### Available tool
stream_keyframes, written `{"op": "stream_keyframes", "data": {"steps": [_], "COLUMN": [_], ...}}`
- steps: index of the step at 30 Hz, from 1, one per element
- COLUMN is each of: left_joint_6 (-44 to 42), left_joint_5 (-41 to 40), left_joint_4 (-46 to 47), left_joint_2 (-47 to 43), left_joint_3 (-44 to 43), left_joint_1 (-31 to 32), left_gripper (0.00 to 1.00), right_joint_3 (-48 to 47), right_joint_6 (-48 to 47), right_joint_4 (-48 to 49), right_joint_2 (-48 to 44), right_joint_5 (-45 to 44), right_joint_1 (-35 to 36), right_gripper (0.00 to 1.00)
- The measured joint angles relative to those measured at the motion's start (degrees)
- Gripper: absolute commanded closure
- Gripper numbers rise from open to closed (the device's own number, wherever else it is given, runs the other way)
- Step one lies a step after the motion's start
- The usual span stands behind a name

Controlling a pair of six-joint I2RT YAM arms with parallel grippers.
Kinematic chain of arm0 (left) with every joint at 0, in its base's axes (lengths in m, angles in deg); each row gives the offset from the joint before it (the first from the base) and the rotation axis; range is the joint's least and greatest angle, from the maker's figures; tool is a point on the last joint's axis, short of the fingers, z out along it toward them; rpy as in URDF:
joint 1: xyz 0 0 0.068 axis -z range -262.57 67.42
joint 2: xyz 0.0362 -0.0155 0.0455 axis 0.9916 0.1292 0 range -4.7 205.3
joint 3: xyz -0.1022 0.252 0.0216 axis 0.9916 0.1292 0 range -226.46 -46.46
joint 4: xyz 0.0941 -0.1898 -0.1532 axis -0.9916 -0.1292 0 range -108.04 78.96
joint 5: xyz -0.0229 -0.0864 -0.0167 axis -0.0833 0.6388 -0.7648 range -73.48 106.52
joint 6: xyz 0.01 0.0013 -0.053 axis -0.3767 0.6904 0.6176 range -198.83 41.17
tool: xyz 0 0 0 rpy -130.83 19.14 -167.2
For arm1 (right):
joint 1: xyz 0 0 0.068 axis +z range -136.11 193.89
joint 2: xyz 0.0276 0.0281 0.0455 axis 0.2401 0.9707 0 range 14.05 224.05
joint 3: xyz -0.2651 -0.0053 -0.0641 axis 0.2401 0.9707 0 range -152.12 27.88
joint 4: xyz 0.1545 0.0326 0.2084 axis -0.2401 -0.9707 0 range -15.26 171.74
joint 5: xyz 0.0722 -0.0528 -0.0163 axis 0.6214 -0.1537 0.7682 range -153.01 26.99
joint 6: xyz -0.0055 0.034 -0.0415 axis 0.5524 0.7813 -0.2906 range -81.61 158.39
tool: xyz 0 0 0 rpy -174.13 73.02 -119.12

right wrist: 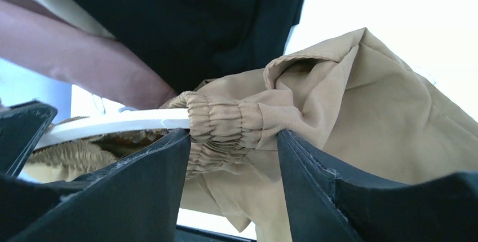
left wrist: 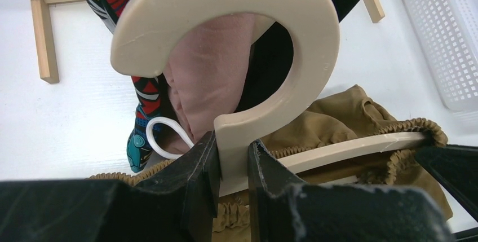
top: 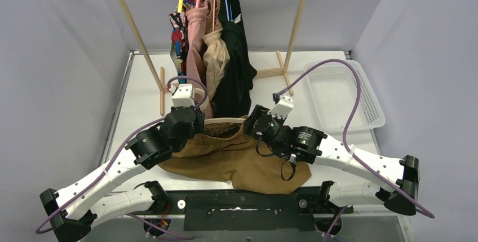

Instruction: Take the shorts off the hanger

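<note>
At the near middle of the table (top: 141, 101), the tan shorts (top: 237, 160) lie on a cream hanger (left wrist: 315, 44). The left gripper (left wrist: 233, 168) clamps the hanger's hook stem, and the right gripper (right wrist: 234, 140) is closing around the shorts' gathered waistband.

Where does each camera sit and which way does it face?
Top external: high behind the robot, looking down at the table, tan shorts and clothes rack; left arm and right arm show.
Left wrist: on the left arm, looking along the left tool, clamped on the cream hanger.
Right wrist: on the right arm, looking along the right tool, closing on the shorts' waistband.
Shared: both wrist views show the hanger and tan shorts.
</note>
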Motion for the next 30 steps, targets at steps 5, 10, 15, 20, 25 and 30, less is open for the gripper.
{"op": "stream_keyframes", "data": {"steps": [5, 10, 15, 20, 25, 30], "left_joint_6": [-1.6, -2.3, -1.3, -0.5, -0.3, -0.3], "left_joint_5": [1.0, 2.2, 1.2, -1.4, -2.1, -1.8], "left_joint_4": [-1.5, -2.1, -2.1, -1.9, -0.7, -0.1], "left_joint_2": [2.6, 3.7, -0.6, -3.5, -4.0, -3.5], "left_joint_3": [-2.1, -2.9, -1.3, -1.0, -1.0, -1.0], "left_joint_1": [0.2, 0.6, 0.8, 0.9, 1.0, 1.2], "left_gripper": [1.0, 1.0, 1.0, 1.0, 1.0, 1.0], "right_joint_3": [-0.7, -0.7, -0.5, 5.9, 13.4, 16.2], "right_joint_6": [3.6, 6.0, 5.3, 4.5, 4.7, 2.4], "right_joint_4": [-2.5, -5.6, -7.0, -5.7, -3.8, 0.0], "right_joint_2": [2.9, 4.8, 4.0, -3.0, -12.0, -15.2], "right_joint_5": [-2.0, -3.1, -3.8, -1.7, 2.3, 6.6], "right_joint_1": [-0.7, -2.8, -5.2, -8.3, -12.5, -14.3], "right_gripper": [0.57, 0.9, 0.99, 1.0, 0.98, 0.92]}}
